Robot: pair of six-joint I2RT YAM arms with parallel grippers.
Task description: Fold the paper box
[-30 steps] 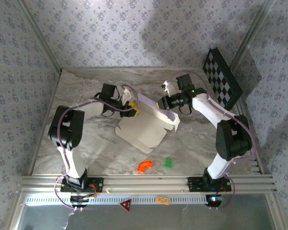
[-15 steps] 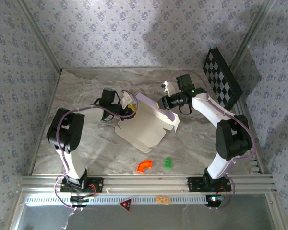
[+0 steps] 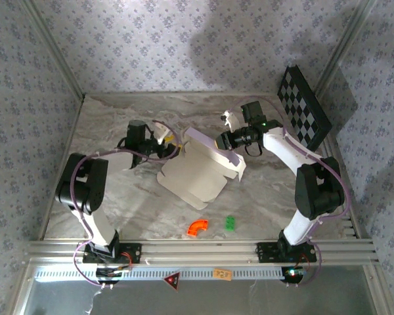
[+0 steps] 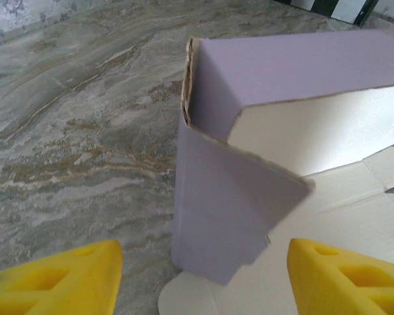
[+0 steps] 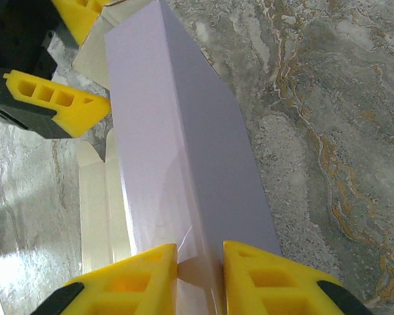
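Top external view: the only markings I find are an orange tag [image 3: 221, 273] and a red triangle sticker [image 3: 172, 280] on the front rail at the bottom of the frame, both too small to read. The paper box [image 3: 196, 172] lies at the middle of the marbled table [image 3: 111, 118], its base flat and one long wall raised along its upper right edge. My left arm bends at the left of the frame and reaches right, putting the left gripper [image 3: 164, 139] just beside the box's upper left corner. In the left wrist view its yellow fingers [image 4: 59, 282] stand wide apart, holding nothing, with a side flap upright ahead. My right arm elbows at the right and reaches up and left. The right gripper [image 5: 200, 262] is pinched on the raised wall's top edge.
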